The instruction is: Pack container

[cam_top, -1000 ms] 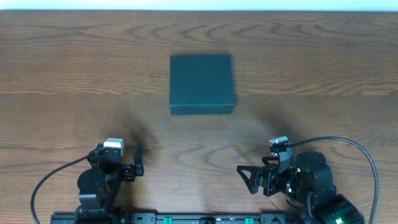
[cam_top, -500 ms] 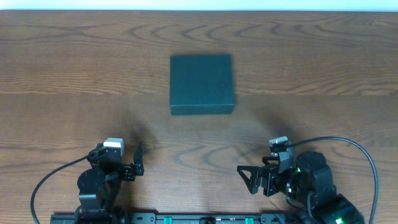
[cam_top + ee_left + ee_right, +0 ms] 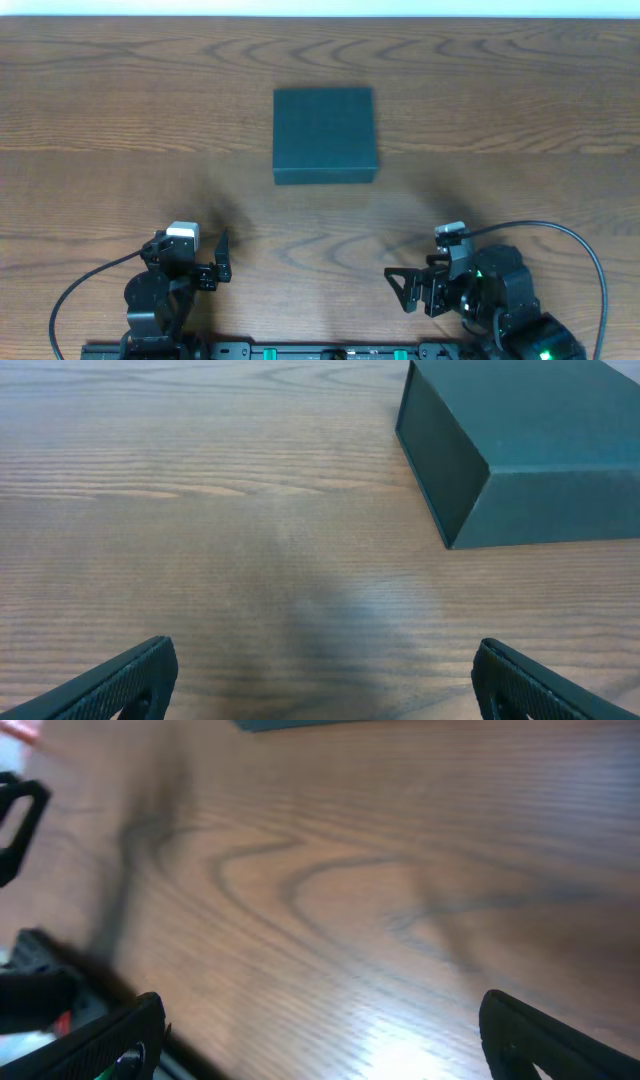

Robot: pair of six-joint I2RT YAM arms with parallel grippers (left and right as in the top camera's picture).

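Note:
The container is a dark teal-green square box, lid shut, lying at the table's middle toward the back. It shows at the upper right of the left wrist view, and as a thin sliver at the top edge of the right wrist view. My left gripper is open and empty near the front left, well short of the box; its fingers spread wide over bare wood. My right gripper is open and empty at the front right, pointing left across the table.
The wooden table runs out to a pale strip at the far edge. A black cable loops by the right arm. Part of the left arm shows at the left edge of the right wrist view. No snack packets are in view.
The right arm has shifted very slightly to the right. The container and the left arm have not moved.

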